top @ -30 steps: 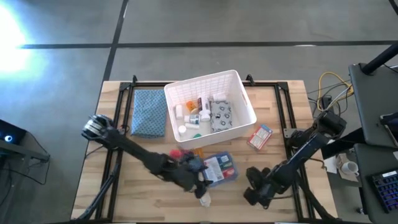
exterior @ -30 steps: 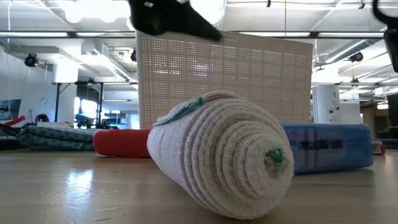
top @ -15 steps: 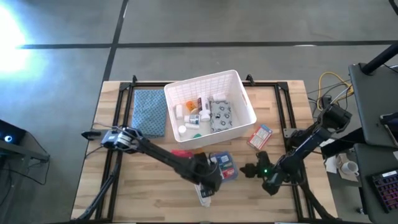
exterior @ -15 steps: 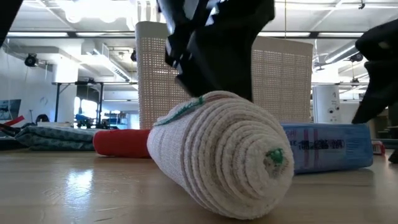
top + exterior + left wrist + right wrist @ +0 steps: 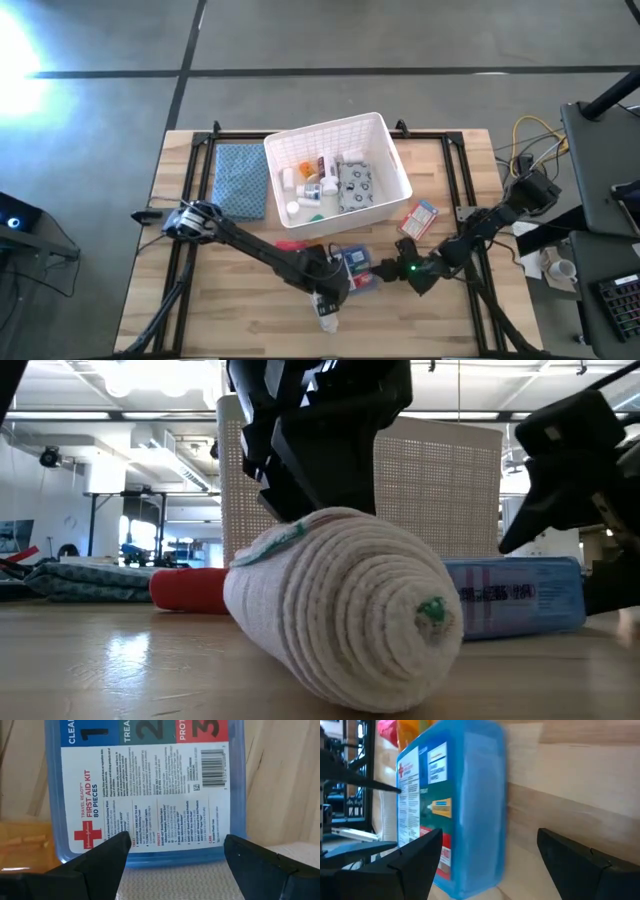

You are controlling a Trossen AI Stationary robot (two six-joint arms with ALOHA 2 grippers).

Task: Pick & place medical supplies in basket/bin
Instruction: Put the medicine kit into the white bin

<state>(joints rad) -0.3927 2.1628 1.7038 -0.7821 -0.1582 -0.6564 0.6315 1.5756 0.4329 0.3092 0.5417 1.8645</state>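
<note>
Basket [image 5: 392,150] upper centre holds several supplies; first-aid kit [image 5: 355,268], bandage roll [image 5: 327,312], box [image 5: 418,219] remain; both claws [image 5: 330,288] [image 5: 392,270] apart, empty.

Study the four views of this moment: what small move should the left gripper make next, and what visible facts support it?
Probably lower a little and close. The left gripper hangs open right over the white gauze roll, fingers spread either side of it, with the blue first aid kit just beyond. The right gripper is open at the kit's other side, so each arm seems to have its own target.
</note>
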